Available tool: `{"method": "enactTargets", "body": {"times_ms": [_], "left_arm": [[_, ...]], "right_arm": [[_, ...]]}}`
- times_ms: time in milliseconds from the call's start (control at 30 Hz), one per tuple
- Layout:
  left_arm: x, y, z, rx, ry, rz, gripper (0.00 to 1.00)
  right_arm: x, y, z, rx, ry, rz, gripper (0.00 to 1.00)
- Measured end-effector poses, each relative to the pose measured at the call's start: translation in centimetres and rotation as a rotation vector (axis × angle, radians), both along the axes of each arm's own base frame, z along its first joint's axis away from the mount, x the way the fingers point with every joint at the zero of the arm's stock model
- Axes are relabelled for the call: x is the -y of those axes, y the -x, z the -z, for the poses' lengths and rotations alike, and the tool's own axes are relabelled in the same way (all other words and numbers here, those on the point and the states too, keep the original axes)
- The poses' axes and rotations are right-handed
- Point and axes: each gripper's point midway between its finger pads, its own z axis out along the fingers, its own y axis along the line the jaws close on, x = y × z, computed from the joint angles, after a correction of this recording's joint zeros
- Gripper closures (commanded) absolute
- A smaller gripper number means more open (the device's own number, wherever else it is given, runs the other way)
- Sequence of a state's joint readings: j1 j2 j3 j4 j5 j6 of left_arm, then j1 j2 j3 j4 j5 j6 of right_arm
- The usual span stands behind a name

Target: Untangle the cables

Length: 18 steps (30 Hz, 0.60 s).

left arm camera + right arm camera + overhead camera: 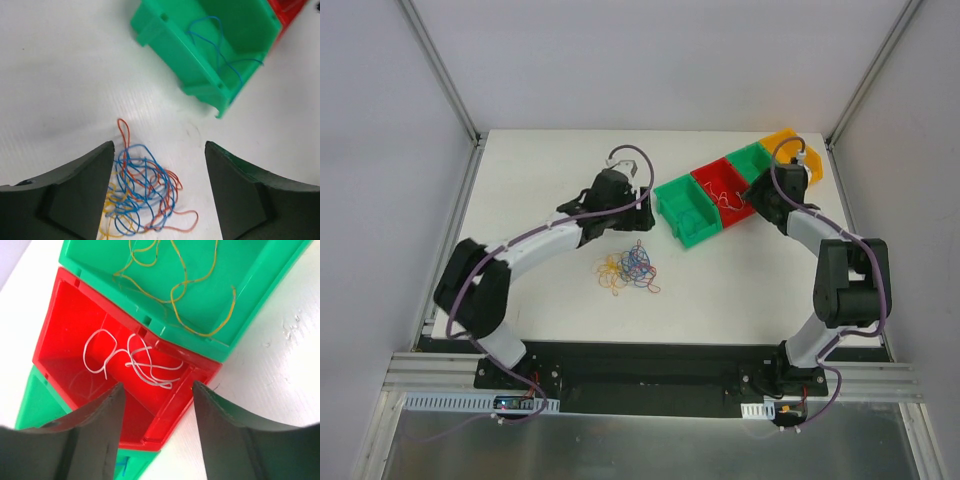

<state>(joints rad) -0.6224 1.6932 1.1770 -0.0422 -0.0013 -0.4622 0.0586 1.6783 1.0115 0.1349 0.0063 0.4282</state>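
Note:
The cables (628, 268) lie as a loose tangle of blue, red and orange-yellow strands on the white table, in front of the left arm. My left gripper (632, 218) hovers between this tangle and the near green bin (688, 212). In the left wrist view the left gripper (159, 146) is open, and the tangle (140, 195) lies on the table below, between and under its fingers. A blue cable (218, 47) lies in the green bin (175, 50). My right gripper (157, 386) is open and empty above the red bin (50, 335), which holds a white cable (145, 362).
Four bins stand in a diagonal row at the back right: green, red (725, 192), green (752, 160) and yellow-orange (790, 148). The second green bin (250, 270) holds a yellow cable (172, 292). Grey walls with metal posts enclose the table (540, 160).

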Motion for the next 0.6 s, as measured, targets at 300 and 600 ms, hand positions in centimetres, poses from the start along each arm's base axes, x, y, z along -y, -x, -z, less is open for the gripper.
{"method": "enactTargets", "body": {"times_ms": [300,600], "left_arm": [[-2.9,9.7,-2.8,0.001,0.164,0.118,0.15],[-5.9,14.8,-3.0,-0.024,0.191,0.130,0.19]], "right_arm": [[-2.8,3.5,2.8,-0.058,-0.112,-0.038,0.39],[-7.0,4.8,5.0,-0.087,-0.218,-0.030,0.41]]}}
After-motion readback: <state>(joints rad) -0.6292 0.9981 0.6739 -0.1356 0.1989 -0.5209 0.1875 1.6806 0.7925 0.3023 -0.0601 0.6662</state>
